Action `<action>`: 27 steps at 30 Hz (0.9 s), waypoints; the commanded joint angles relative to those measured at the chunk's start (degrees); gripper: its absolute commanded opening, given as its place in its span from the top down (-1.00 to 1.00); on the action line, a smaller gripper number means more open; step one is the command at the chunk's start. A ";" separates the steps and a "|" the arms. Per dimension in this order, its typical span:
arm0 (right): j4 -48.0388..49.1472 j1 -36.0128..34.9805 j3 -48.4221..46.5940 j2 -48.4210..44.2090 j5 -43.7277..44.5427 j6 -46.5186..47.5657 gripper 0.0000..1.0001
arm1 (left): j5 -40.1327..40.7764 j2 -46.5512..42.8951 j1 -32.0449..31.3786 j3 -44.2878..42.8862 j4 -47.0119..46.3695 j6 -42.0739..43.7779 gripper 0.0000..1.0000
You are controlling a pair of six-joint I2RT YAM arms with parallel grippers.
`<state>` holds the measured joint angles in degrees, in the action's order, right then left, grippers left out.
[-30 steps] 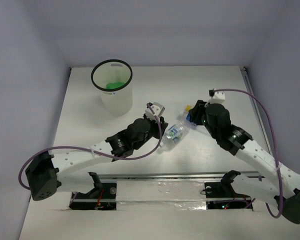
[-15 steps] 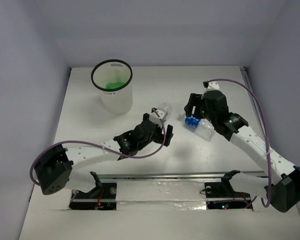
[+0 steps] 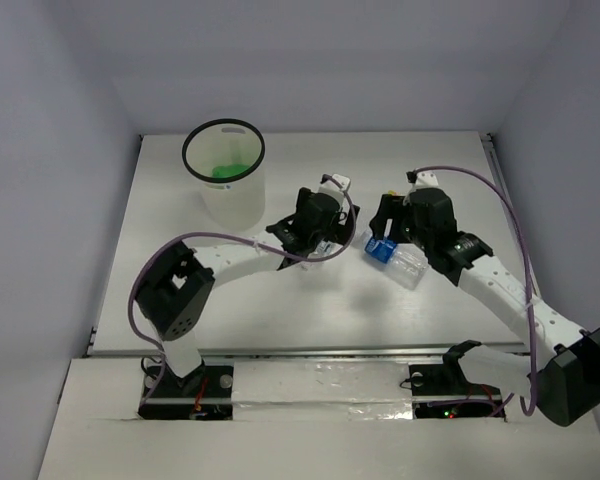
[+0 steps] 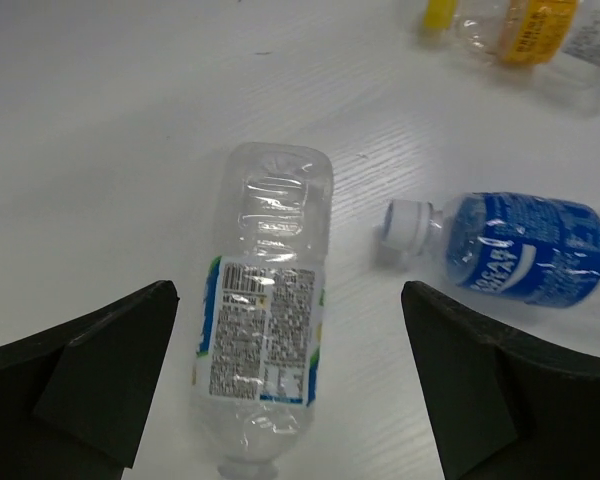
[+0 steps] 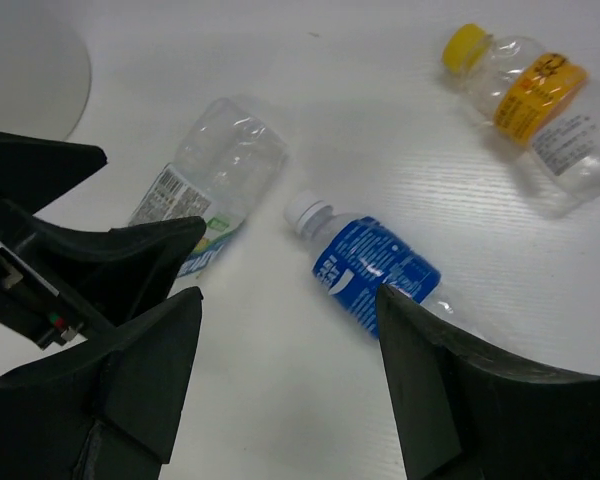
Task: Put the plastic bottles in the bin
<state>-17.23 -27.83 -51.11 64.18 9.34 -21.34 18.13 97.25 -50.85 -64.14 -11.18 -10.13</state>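
A clear bottle with a white printed label (image 4: 264, 330) lies flat on the table between the wide-open fingers of my left gripper (image 4: 288, 300), untouched. To its right lies a blue-labelled bottle (image 4: 525, 250) with a white cap. A third bottle with a yellow cap and orange label (image 5: 520, 85) lies farther off. My right gripper (image 5: 290, 390) hovers open just over the blue-labelled bottle (image 5: 375, 270), holding nothing. From above, the left gripper (image 3: 325, 228) and right gripper (image 3: 382, 226) sit close together mid-table. The bin (image 3: 225, 190) stands at the back left with a green bottle (image 3: 220, 171) inside.
The left arm's black fingers (image 5: 90, 250) show at the left of the right wrist view, close to my right gripper. The bin's white wall (image 5: 25, 60) is at that view's top left. Purple cables loop off both arms.
Both grippers have opened. The left arm swung away from the front and toward the back, over the clear bottle. The bottle held up between the arms now lies on the table.
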 commanded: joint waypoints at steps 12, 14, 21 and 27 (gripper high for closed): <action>8.79 5.69 1.19 -0.29 -5.57 1.39 -0.51 | -3.72 15.86 4.18 -13.55 4.94 4.86 -0.77; 8.71 6.21 -0.03 0.85 -5.39 1.22 -0.51 | -2.40 16.65 4.71 -13.47 4.50 4.42 -0.64; 6.78 7.97 -4.16 7.27 -4.07 2.62 -0.34 | 1.38 11.57 7.17 -7.41 3.10 0.29 0.31; 2.13 13.94 -9.61 16.03 -5.92 6.65 -0.36 | -3.61 -1.78 7.17 2.69 0.29 -6.29 0.35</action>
<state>-13.10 -16.12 -55.53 76.79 4.05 -18.33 17.28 104.62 -42.89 -64.55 -7.88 -11.79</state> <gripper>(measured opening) 0.659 0.539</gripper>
